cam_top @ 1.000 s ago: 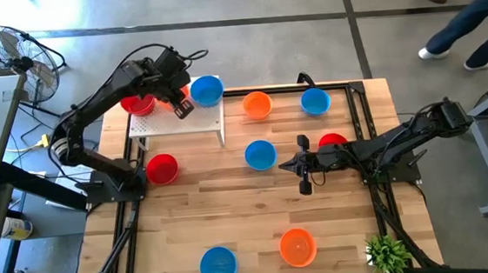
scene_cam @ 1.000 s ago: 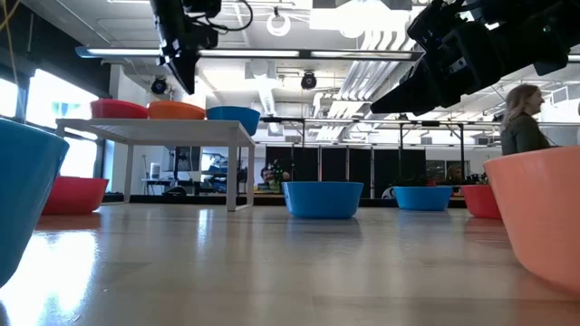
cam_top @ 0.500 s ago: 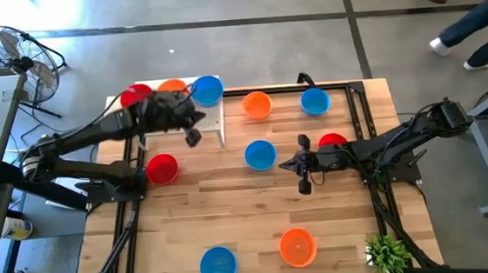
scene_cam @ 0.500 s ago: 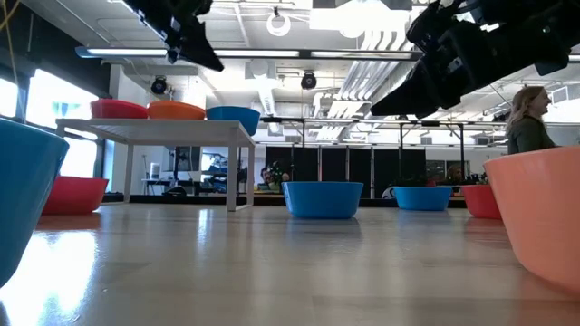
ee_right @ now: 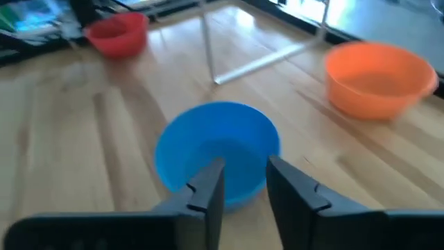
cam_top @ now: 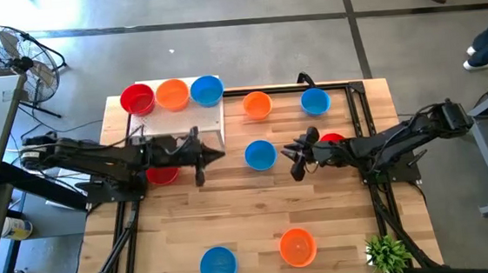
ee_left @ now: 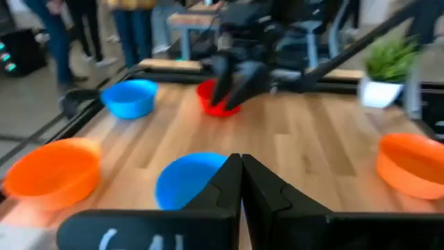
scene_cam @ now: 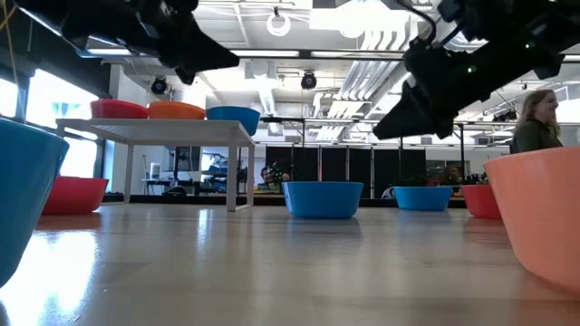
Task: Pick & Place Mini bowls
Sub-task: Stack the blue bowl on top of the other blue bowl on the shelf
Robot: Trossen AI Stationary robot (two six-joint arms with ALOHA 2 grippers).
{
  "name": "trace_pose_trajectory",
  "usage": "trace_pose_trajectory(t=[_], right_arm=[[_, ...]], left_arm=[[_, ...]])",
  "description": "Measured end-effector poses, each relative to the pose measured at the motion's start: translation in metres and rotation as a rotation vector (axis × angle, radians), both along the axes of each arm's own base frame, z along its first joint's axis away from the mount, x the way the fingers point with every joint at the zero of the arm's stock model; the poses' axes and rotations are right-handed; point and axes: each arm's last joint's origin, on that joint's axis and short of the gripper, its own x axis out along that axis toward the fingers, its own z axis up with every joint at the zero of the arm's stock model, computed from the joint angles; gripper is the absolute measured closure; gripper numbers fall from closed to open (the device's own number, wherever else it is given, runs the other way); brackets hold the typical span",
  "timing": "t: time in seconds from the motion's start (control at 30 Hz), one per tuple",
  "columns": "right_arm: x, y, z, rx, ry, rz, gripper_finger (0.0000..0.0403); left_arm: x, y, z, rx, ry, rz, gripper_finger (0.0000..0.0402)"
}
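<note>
Both tools empty, left tool (cam_top: 199,162) closed, right tool (cam_top: 295,157) parted

Three mini bowls (cam_top: 172,94) sat in a row on a raised perforated board (cam_top: 179,117) at the far left of the counter (cam_top: 259,214). Right of the board, two bowls (cam_top: 257,105) lay along the far edge. A central bowl (cam_top: 260,154) lay between the left claw (cam_top: 199,157) and the right claw (cam_top: 297,155), both above the counter. Two more bowls (cam_top: 218,265) sat at the near edge, with a small potted plant (cam_top: 388,253) at the near right corner.
</note>
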Motion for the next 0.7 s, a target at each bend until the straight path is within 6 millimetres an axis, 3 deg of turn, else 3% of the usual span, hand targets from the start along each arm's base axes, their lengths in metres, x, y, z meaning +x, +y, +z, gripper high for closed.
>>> trace_pose_trajectory(t=[0.2,0.4,0.57,0.7], right_arm=[[-0.003,-0.013,-0.007,0.025,0.076,-0.013,0.0256],[-0.002,-0.031,-0.014,0.14,0.079,-0.078,0.0222],[0.001,-0.047,-0.019,0.294,0.036,-0.12,0.023],[0.016,-0.054,-0.018,0.346,0.048,-0.095,0.0253]], left_arm=[[0.004,-0.014,-0.011,0.048,0.023,-0.071,0.0399],[0.011,-0.014,-0.021,0.05,0.061,-0.068,0.0399],[0.019,-0.014,-0.025,0.053,0.039,-0.068,0.0399],[0.023,-0.014,-0.029,0.069,0.038,-0.071,0.0399]])
